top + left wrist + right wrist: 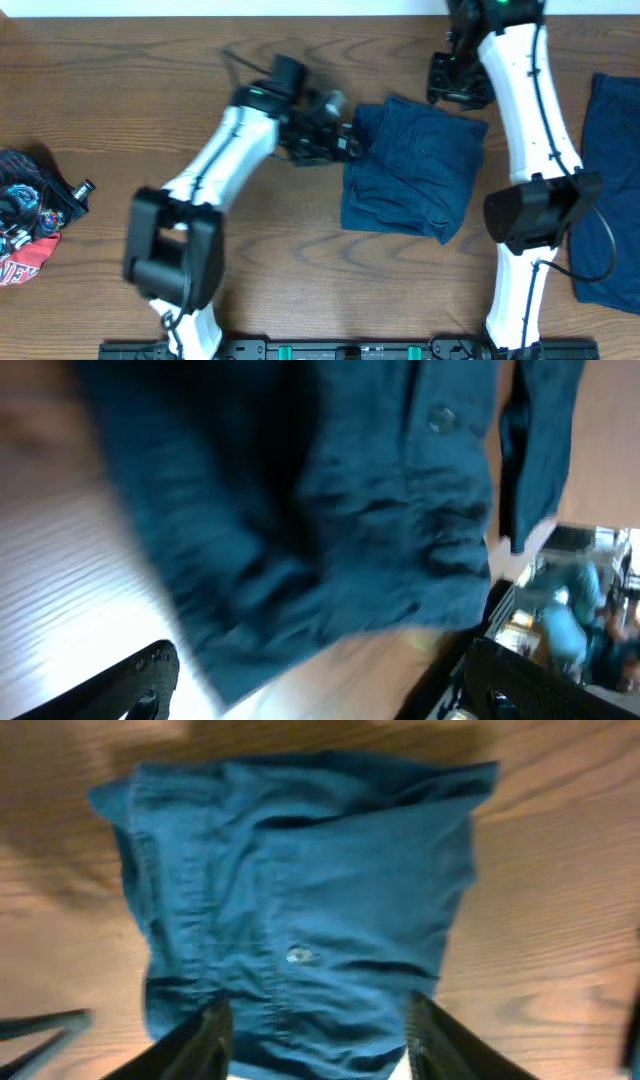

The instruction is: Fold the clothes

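Note:
One of the clothes, a dark navy garment (415, 165), lies folded into a rough square at the table's middle. It fills the left wrist view (330, 500) and the right wrist view (300, 910), where a small button shows. My left gripper (348, 140) is at the garment's left edge. It is open, with bare wood between its fingers (135, 680) and the fabric just beyond. My right gripper (458, 92) hovers at the garment's far right corner. Its jaws (315, 1045) stand apart over the cloth, open, with nothing pinched. Another navy garment (610, 190) lies flat at the right edge.
A crumpled cloth with red, black and blue print (25, 225) sits at the left edge, with a small dark object (82, 190) beside it. The wooden table (300, 260) runs from there to the folded garment. The right arm stretches between the two navy garments.

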Robot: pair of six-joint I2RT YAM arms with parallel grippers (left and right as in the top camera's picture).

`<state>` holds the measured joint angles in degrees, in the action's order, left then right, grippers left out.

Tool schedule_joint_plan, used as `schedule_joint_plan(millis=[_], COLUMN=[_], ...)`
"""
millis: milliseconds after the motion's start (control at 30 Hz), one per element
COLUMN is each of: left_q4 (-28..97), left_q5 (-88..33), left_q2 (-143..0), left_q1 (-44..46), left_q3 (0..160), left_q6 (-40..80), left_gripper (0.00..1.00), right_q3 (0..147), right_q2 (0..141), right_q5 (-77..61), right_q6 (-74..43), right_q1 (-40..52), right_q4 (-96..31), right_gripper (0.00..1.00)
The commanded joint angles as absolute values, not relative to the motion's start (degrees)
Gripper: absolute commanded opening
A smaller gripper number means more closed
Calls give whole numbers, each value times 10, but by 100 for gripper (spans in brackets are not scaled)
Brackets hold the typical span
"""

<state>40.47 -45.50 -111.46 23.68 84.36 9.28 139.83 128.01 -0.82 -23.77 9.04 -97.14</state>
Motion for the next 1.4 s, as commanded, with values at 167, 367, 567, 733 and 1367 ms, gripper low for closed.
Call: schedule_joint_plan(millis=[167,367,567,733,1367], left_q4=[297,218,203,225,350], left_q5=[-521,-531,-531,-468,-250], left_q2=[-1193,-1217,-1213,-1180,-1067], left_q1=[289,292,292,292,292], left_q3=[839,839,847,847,846], left_q6=[131,196,218,217,225], left_gripper=[91,9,6,6,6], right_q3=[1408,1408,1408,1408,1408], right_q2=[1241,1225,1225,1225,1225], right_q5=[-20,-20,-20,-20,-19], right_q6=[-190,-177,-175,-175,-175], right_q1=[54,51,52,51,51], right_q4=[-973,-973,-973,-973,-966], right_gripper=[56,51,47,46,44])
